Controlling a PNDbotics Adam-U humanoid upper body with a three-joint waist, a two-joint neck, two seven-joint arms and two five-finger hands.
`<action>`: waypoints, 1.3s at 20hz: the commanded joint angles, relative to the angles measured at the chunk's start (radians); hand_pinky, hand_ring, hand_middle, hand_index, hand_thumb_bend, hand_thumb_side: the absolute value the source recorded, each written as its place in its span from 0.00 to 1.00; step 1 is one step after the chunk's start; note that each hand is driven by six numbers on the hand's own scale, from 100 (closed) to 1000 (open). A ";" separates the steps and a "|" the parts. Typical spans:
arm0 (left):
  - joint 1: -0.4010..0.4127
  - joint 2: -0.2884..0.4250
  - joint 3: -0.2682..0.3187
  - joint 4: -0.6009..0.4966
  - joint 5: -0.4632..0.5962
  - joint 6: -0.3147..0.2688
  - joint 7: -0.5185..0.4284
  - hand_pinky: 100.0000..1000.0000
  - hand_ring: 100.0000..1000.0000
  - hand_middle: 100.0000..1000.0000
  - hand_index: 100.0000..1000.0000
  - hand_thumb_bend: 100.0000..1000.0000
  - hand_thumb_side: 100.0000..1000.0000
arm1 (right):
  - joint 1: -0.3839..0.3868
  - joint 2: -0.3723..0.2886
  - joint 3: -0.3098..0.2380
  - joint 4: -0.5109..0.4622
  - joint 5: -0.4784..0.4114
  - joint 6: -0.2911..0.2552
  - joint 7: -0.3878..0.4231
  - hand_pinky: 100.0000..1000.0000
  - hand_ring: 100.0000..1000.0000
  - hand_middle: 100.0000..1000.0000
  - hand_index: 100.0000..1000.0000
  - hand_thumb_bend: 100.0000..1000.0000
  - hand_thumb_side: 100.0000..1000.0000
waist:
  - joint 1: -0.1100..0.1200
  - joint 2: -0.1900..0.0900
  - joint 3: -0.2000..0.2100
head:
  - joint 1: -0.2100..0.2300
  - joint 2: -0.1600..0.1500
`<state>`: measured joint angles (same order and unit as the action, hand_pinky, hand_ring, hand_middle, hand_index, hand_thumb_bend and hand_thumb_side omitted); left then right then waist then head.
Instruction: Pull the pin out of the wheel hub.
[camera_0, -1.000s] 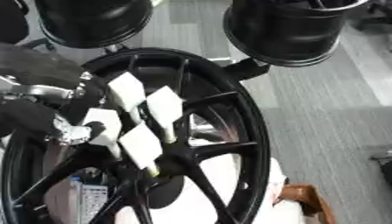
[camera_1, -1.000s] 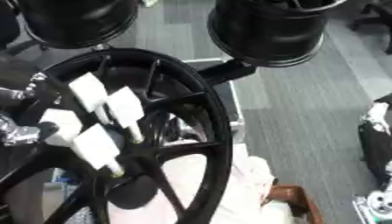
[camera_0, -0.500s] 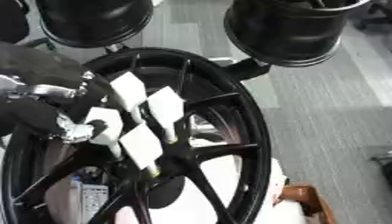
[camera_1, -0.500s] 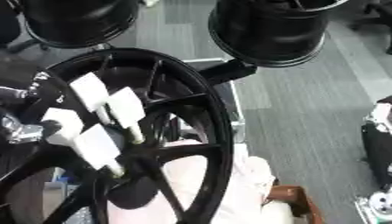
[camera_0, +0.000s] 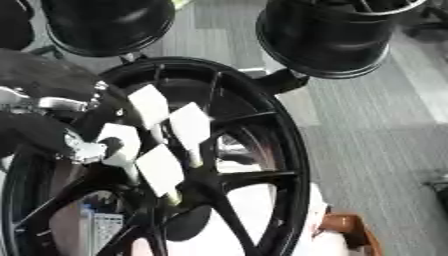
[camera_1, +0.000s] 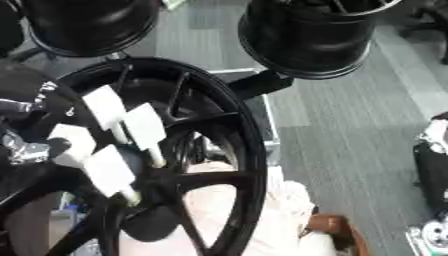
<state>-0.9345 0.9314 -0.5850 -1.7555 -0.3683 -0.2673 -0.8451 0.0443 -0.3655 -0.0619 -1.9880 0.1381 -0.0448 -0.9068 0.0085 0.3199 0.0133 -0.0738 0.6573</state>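
We are at the gripping stage, as we judge it: our left hand (camera_0: 131, 145), black and silver, is at the leftmost of the white blocks standing on the large glossy black spoked wheel hub (camera_0: 293, 150), which fills the lower left of both eye views and stands tilted toward us. Its rim sweeps from the upper left down past the right of centre, and the spokes run in to a hub centre below and to the right of the hand. The fingers are at the leftmost white block, left of that centre, so we read the hand as set to grip it. The pin itself we cannot make out; only short pale stubs show beneath the white blocks, and we cannot tell whether any is the pin. We also cannot confirm that anything is truly held.

Our right hand shows at the right edge of the right eye view.

The next move, in our judgement, calls for a straight draw along the pin's axis, away from the hub face, without twisting against the spokes, which lie close beside the fingers.

Behind the wheel hub, two further black barrel-shaped rims (camera_1: 315, 37) stand at the top, above a grey floor (camera_0: 385, 130).
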 joint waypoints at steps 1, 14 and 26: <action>-0.005 0.013 -0.001 0.014 -0.024 -0.070 -0.062 0.83 0.84 0.74 0.91 0.00 0.95 | -0.004 -0.012 -0.009 -0.012 -0.002 -0.005 0.000 0.79 0.75 0.62 0.77 0.00 0.22 | -0.002 -0.012 -0.002 | -0.001 -0.013; -0.007 0.021 0.018 0.030 0.065 -0.111 -0.062 0.85 0.85 0.74 0.89 0.00 1.00 | -0.003 -0.004 -0.013 -0.012 -0.008 0.000 0.000 0.79 0.75 0.62 0.77 0.00 0.22 | -0.001 -0.012 -0.004 | -0.002 -0.011; -0.017 0.019 0.018 0.058 0.061 -0.221 -0.062 0.88 0.88 0.78 0.91 0.00 0.93 | -0.006 0.000 -0.010 -0.012 -0.013 0.000 0.000 0.79 0.74 0.62 0.77 0.00 0.22 | 0.001 -0.008 -0.006 | 0.003 -0.015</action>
<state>-0.9333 0.9312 -0.5808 -1.6981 -0.3018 -0.3399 -0.7727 0.0439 -0.3558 -0.0673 -1.9880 0.1294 -0.0443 -0.9067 0.0099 0.3269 0.0079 -0.0733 0.6566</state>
